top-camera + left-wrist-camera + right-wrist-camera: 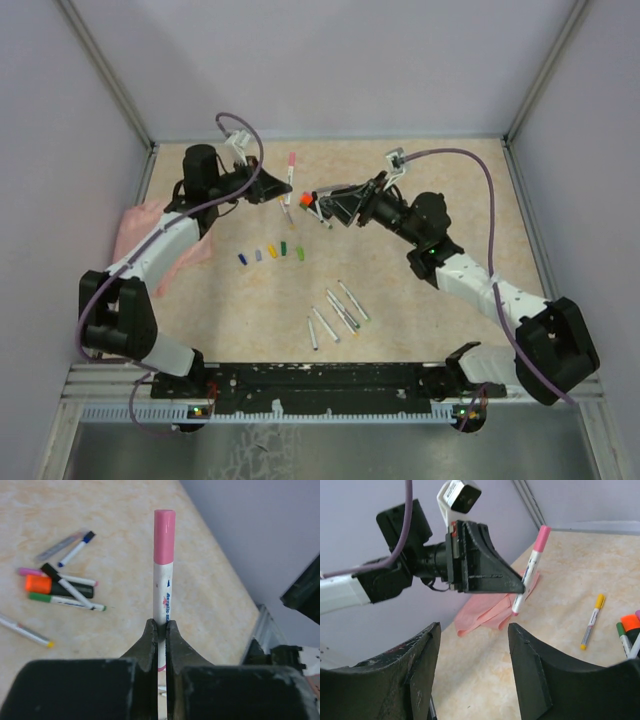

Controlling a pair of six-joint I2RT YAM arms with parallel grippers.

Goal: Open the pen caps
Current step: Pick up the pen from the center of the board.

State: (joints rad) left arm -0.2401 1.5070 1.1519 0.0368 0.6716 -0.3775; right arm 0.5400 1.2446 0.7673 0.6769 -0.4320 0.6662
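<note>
The left claw point(160, 630), with two matte black, scuffed fingers tapering to blunt wedges, is pinching a pink-capped pen point(163, 580). It is gripping the slim white barrel near its lower end, so most of the printed barrel and the smooth, cylindrical pink cap point(164, 535) are sticking straight out beyond the fingertips. The right claw point(475, 630) is standing spread with nothing between its thick black fingers. It is facing the held pen from nearby without touching it, and in its own camera the pen is showing tilted, cap upward, beyond the gap. A crumpled pink cloth point(490, 612) is lying behind the pen on the speckled beige table point(250, 310). A small heap of pens point(65, 587) is lying crossed on the table: a thick dark highlighter with an orange end among thin white ones with green, pink and black ends. A yellow-capped pen point(592, 621) is lying alone beside them. From overhead, a row of loose caps point(272, 252) in blue, purple, yellow and green is lying nearer the arm bases. Several bare grey barrels point(335, 310) are lying nearer still, well apart from both claws.
</note>
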